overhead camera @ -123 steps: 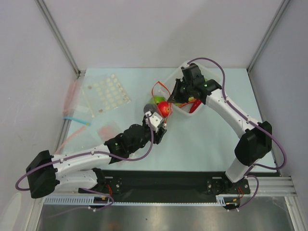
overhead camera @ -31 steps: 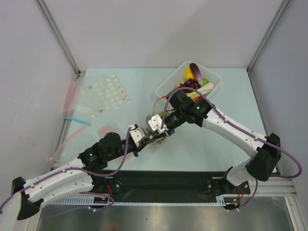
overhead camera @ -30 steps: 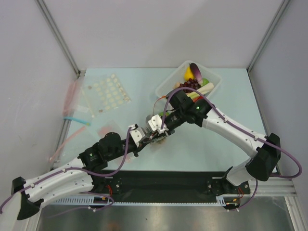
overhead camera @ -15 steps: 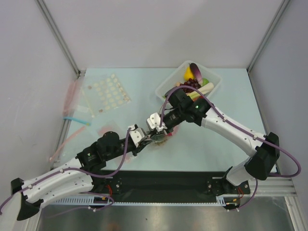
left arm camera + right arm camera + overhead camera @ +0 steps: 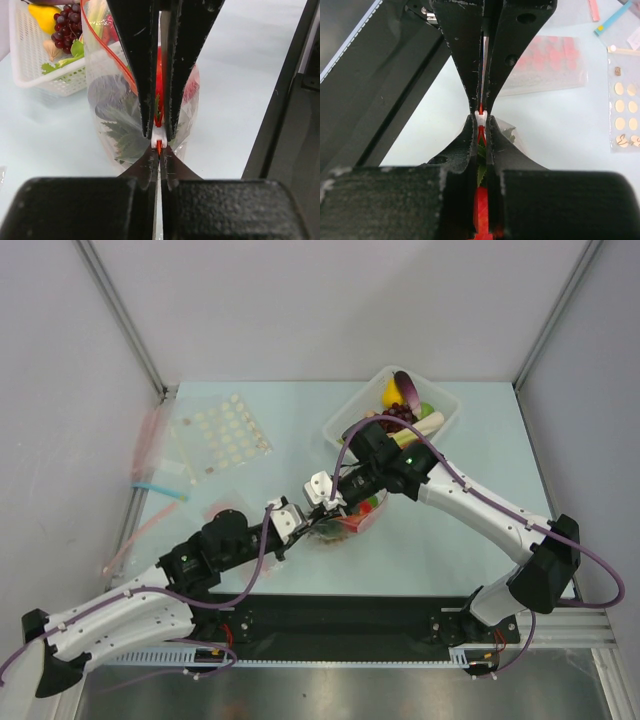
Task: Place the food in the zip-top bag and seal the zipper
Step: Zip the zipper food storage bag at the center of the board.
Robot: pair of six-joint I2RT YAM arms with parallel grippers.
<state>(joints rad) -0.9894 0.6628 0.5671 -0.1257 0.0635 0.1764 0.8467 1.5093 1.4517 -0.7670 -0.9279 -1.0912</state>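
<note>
Pinching the zipper [image 5: 158,146] between the left pincer [image 5: 159,154] and the right pincer [image 5: 481,122], both clamped on the strip, tips meeting. Holding the zip-top bag [image 5: 112,110] near the middle of the table [image 5: 235,60], toward its near edge, beside the white basket [image 5: 35,75]. Showing red and green food [image 5: 191,87] through the clear plastic.

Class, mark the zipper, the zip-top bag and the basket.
zipper [image 5: 159,75], left wrist view, pinched red stretch
zip-top bag [image 5: 112,102], left wrist view, clear side wall
basket [image 5: 52,85], left wrist view, mesh front wall
</note>
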